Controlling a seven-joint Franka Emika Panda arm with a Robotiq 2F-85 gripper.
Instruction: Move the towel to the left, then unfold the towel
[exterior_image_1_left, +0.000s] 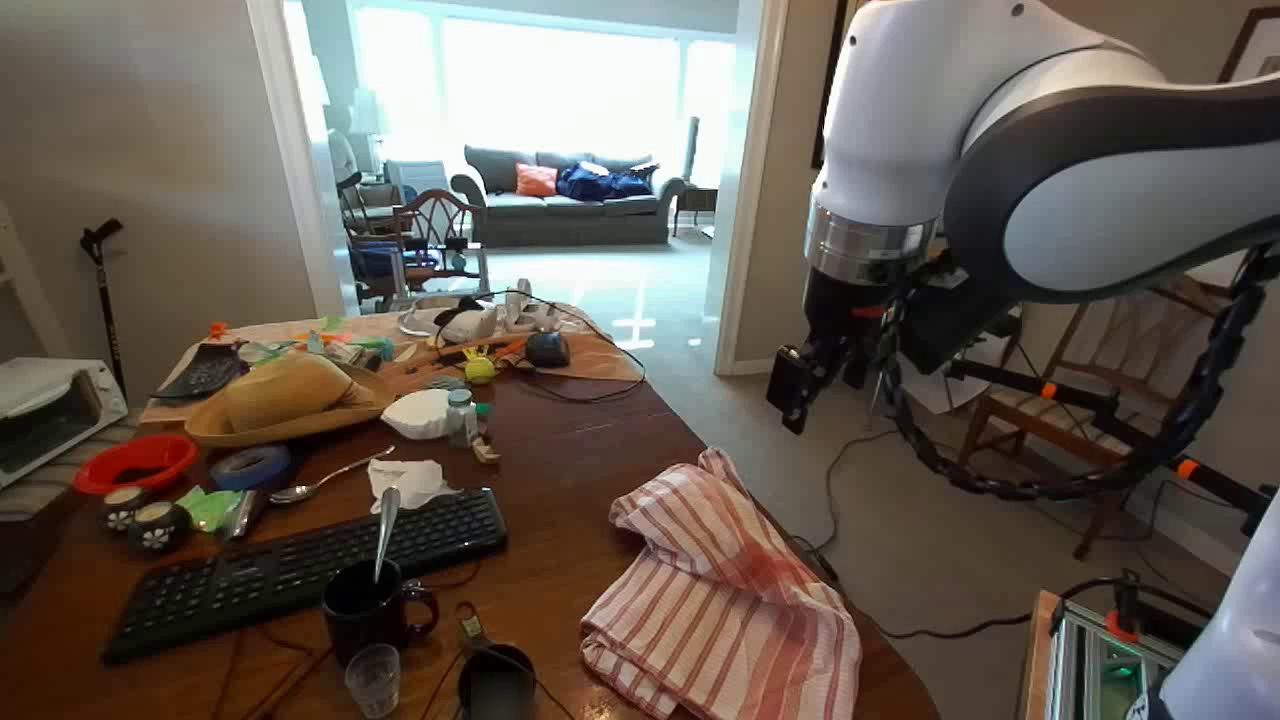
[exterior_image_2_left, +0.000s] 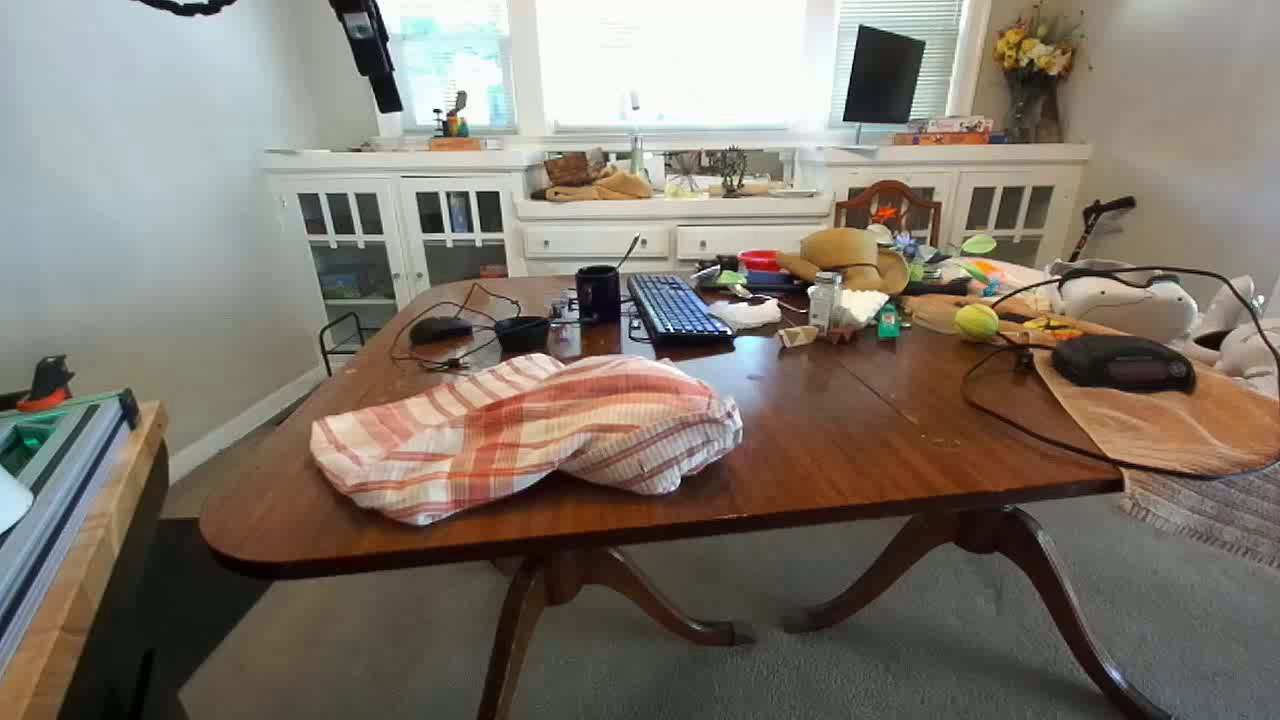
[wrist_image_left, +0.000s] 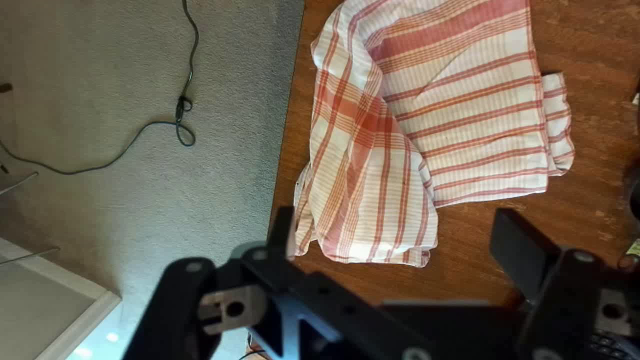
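Our gripper (wrist_image_left: 397, 237), parted wide and grasping nothing, hangs in mid-air, well above and apart from the towel (exterior_image_1_left: 722, 600) that lies heaped in an exterior view. We judge this the moment ahead of a grasp: the unfolding is not yet done, and although the towel sits toward the left end of the counter (exterior_image_2_left: 820, 440) as seen in an exterior view, we cannot tell whether the move to the left is complete. Next, we would expect a descent onto a loose border, a pinch on a single layer and a slow lift; gripping several layers would probably just drag the bundle along. With the edge so close, we would pull inward rather than risk a slide off it.

Soft-looking and striped in red over white and cream, the towel rests on the counter, just inside its edge. From the wrist view we see one flap lying fairly flat, its stripes parallel, and a bunched fold alongside; broader red bands mark both parts, and under-layers peek out at the sides. Beyond it are a dark mug (exterior_image_2_left: 598, 293), a black keyboard (exterior_image_2_left: 680, 310) and crumpled white paper (exterior_image_2_left: 745, 314); farthest off stand white cabinets (exterior_image_2_left: 672, 212).
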